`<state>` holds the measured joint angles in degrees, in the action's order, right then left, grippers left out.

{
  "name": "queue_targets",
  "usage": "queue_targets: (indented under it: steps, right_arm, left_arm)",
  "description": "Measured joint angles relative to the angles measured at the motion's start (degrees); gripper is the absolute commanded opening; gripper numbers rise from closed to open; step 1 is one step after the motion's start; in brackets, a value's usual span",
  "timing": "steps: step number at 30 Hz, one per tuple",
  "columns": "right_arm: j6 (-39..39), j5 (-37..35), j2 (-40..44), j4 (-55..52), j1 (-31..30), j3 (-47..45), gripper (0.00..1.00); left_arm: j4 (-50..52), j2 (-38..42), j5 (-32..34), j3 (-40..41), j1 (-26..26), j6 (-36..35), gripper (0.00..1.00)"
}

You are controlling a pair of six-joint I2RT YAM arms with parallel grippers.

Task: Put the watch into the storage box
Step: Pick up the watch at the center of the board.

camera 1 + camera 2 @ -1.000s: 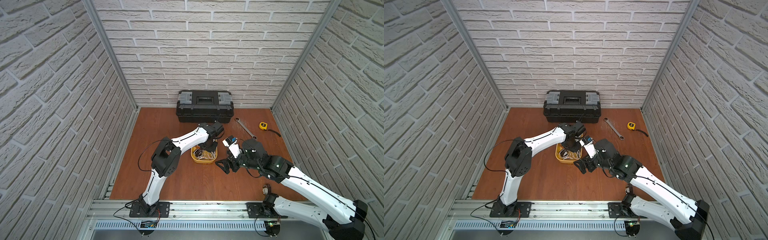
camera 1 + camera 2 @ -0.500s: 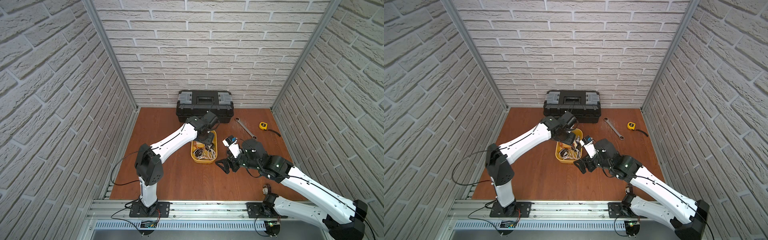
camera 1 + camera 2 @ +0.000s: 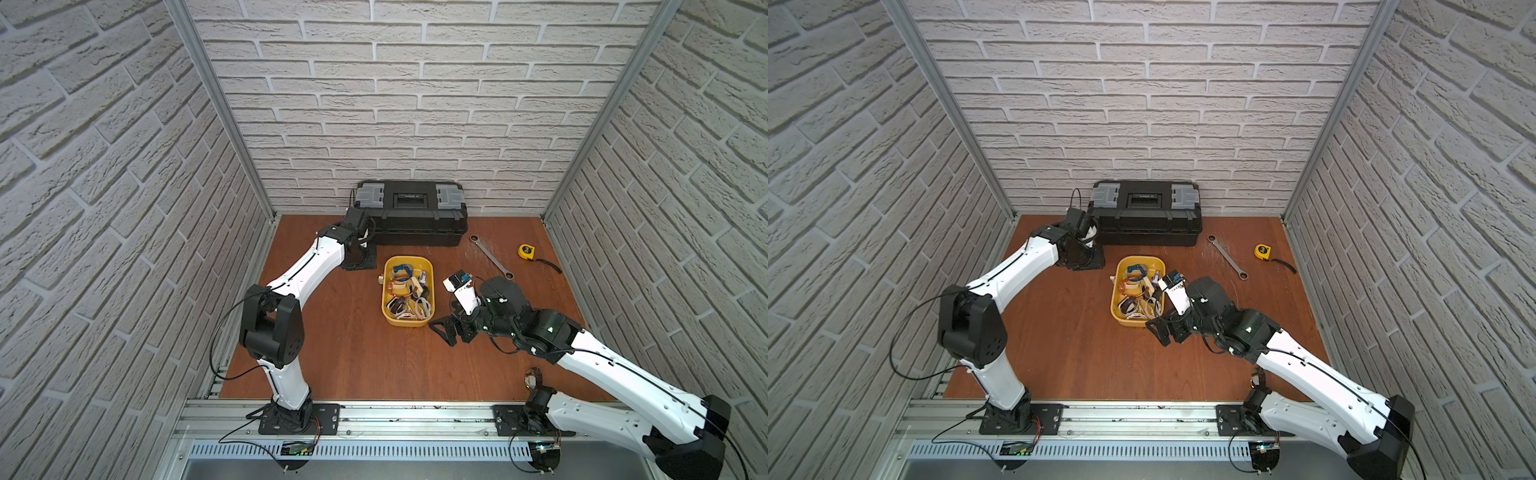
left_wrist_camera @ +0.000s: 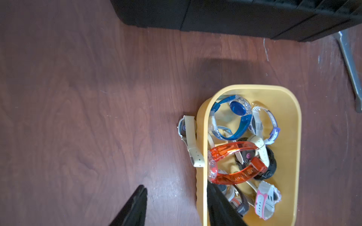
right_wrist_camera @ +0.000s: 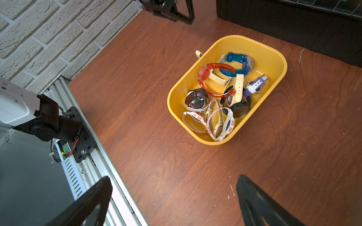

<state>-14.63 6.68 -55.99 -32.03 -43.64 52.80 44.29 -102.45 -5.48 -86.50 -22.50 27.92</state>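
Watching left gripper pull back from shallow yellow plastic storage box toward black toolbox, jaws parted, empty. Cream-strapped watch lies outside, touching box wall; I judge drop missed. Right gripper spread, idle.

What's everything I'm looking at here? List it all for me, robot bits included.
storage box: one, yellow, middle of the table.
watches in the box: roughly ten in a tangle; blue, orange, black, brown, white, pink, purple.
cream watch: one, on the table against the box's outer wall.
brown-strapped watch: one, table's near edge, by the right arm's base.
toolbox: one, black with grey latches, against the back wall.
wrench: one, silver, between toolbox and tape measure.
tape measure: one, yellow, far right of the table.
table: one, brown wood.
left gripper: open, empty.
right gripper: open, empty.
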Motion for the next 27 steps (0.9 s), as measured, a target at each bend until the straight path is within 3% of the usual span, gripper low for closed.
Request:
queue_targets:
  steps: [12, 27]
  right_arm:
    - [-0.11, -0.57, -0.22, 0.0, 0.0, 0.0, 1.0]
    - [-0.72, -0.68, -0.7, 0.02, 0.0, -0.04, 1.0]
  left_arm:
    - [-6.03, -1.55, -6.21, 5.62, 0.02, -0.09, 0.57]
    - [-6.88, -6.08, -5.68, 4.72, -0.52, -0.87, 0.48]
